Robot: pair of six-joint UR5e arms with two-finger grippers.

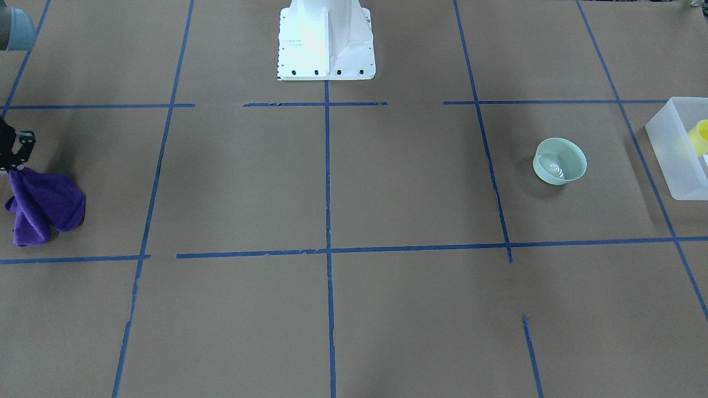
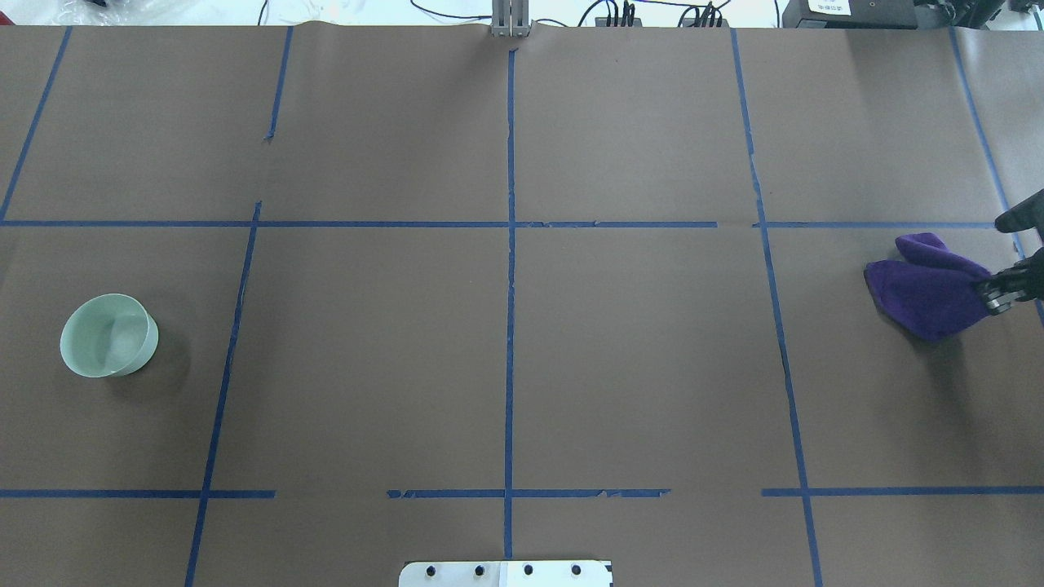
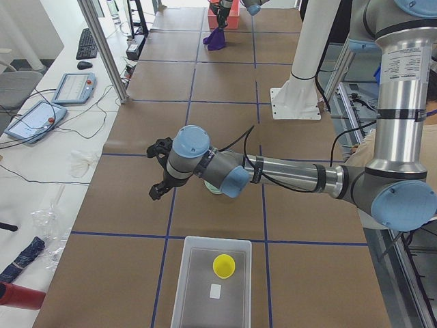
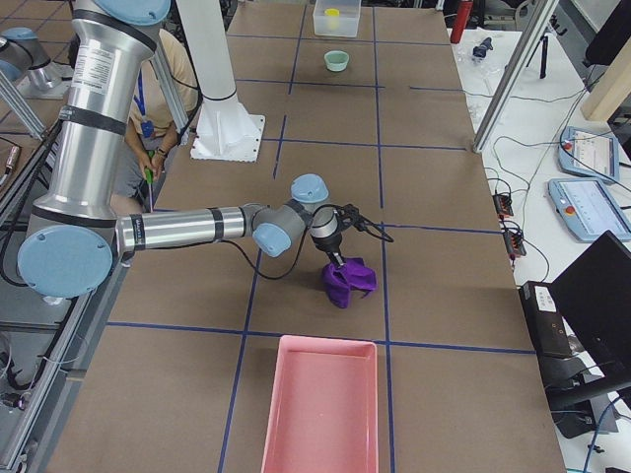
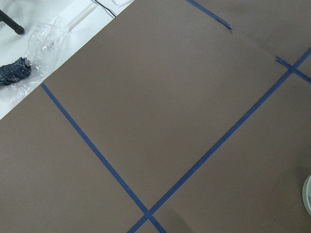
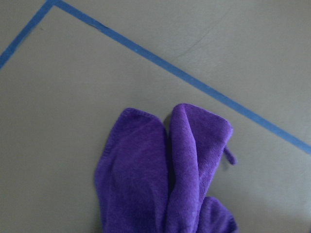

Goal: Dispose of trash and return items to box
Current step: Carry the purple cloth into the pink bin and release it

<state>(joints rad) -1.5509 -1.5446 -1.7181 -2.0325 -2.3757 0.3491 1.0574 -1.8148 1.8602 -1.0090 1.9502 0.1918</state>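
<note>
Surface: brown paper table (image 2: 636,367), blue tape (image 2: 510,326) grid.
Bowl (image 2: 108,335): overhead, 9 o'clock.
Right gripper (image 2: 991,292): 3 o'clock, pinching purple cloth (image 2: 930,293).
Left gripper (image 3: 154,171): finger spread can't be told.
Left, right and front views: cup (image 3: 223,266) inside box (image 3: 184,287).

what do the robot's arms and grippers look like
The left arm and right arm are silver metal tubes with rounded pale blue-grey joint caps, a black cable along each forearm and a printed label on the upright link. The left gripper and right gripper are black, two-fingered.
</note>
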